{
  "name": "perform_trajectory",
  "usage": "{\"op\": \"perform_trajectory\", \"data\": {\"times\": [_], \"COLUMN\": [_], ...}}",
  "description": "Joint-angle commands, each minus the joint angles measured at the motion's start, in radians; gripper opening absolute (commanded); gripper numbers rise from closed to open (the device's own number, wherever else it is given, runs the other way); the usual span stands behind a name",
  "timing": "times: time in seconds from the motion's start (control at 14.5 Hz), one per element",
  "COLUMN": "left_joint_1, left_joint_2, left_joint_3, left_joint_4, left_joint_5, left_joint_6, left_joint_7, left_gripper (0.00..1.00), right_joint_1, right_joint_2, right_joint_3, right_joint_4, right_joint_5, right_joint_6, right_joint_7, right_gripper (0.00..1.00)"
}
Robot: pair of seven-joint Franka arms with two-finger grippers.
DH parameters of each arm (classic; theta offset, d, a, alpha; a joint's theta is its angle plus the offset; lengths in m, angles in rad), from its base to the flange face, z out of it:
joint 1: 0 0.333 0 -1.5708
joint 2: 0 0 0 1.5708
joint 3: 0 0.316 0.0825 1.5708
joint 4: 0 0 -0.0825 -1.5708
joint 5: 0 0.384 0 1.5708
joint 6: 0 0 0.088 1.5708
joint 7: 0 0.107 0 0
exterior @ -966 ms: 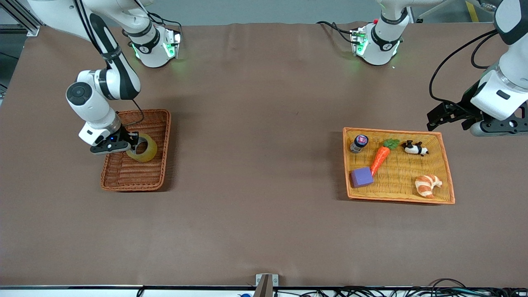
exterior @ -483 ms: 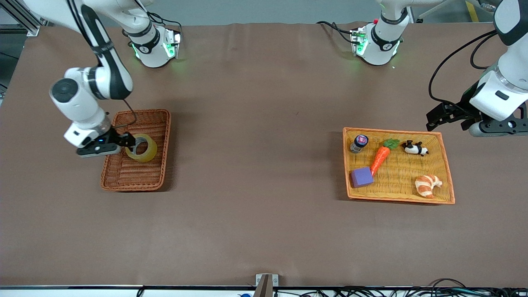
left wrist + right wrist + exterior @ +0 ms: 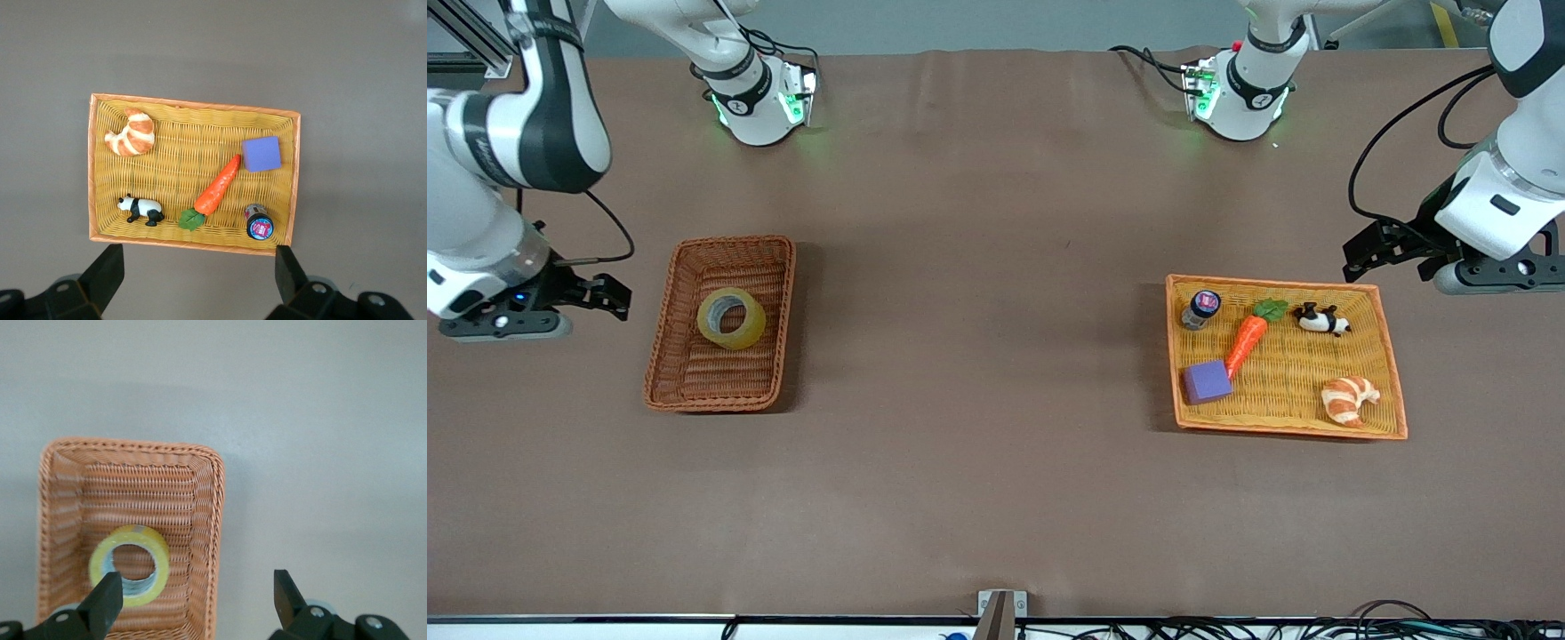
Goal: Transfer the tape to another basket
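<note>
Table [image 3: 996, 462] fills the frame. Orange-rimmed tray [image 3: 1280, 283] sits at mid-height toward the left arm's end. Reddish-brown basket [image 3: 720, 378] sits at mid-height toward the right arm's end. Right gripper [image 3: 618, 298] is over bare table just beside the basket, at the frame edge, jaws spread and empty. Left gripper [image 3: 1356, 258] is over table by the tray's upper corner, also spread and empty. Tape [image 3: 745, 336] lies flat in the basket's upper half. The tray holds a carrot [image 3: 1247, 342], croissant [image 3: 1349, 398], purple block [image 3: 1207, 382], panda [image 3: 1320, 318] and small jar [image 3: 1201, 308].
</note>
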Motion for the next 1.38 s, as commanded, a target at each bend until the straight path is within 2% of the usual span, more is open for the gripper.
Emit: {"op": "perform_trajectory", "data": {"times": [0.0, 0.14, 0.28, 0.41, 0.55, 0.69, 1.31], "left_joint_1": [0.002, 0.002, 0.0, 0.0, 0.0, 0.0, -0.001], "left_joint_2": [0.002, 0.002, 0.003, 0.002, 0.003, 0.003, 0.003], "left_joint_3": [-0.005, -0.005, -0.005, -0.005, -0.005, -0.005, -0.005], "left_joint_4": [0.011, 0.011, 0.011, 0.011, 0.013, 0.011, 0.008], "left_joint_5": [-0.007, -0.007, -0.007, -0.007, -0.007, -0.007, -0.009], "left_joint_6": [0.002, 0.002, 0.004, 0.004, 0.004, 0.004, 0.004], "left_joint_7": [-0.006, -0.006, -0.006, -0.006, -0.006, -0.006, -0.003], "left_gripper": [1.0, 1.0, 1.0, 1.0, 1.0, 1.0, 1.0], "right_joint_1": [-0.027, -0.027, -0.027, -0.028, -0.03, -0.054, -0.04], "right_joint_2": [-0.001, -0.004, -0.001, -0.003, -0.006, -0.041, -0.033], "right_joint_3": [0.064, 0.064, 0.064, 0.066, 0.075, 0.092, 0.083], "right_joint_4": [0.151, 0.277, 0.395, 0.457, 0.472, 0.466, 0.474], "right_joint_5": [0.034, 0.122, 0.135, 0.136, 0.136, 0.13, 0.126], "right_joint_6": [-0.183, -0.359, -0.499, -0.578, -0.638, -0.64, -0.636], "right_joint_7": [0.12, 0.14, 0.188, 0.174, 0.174, 0.171, 0.101], "right_gripper": [1.0, 1.0, 1.0, 1.0, 1.0, 1.0, 1.0]}}
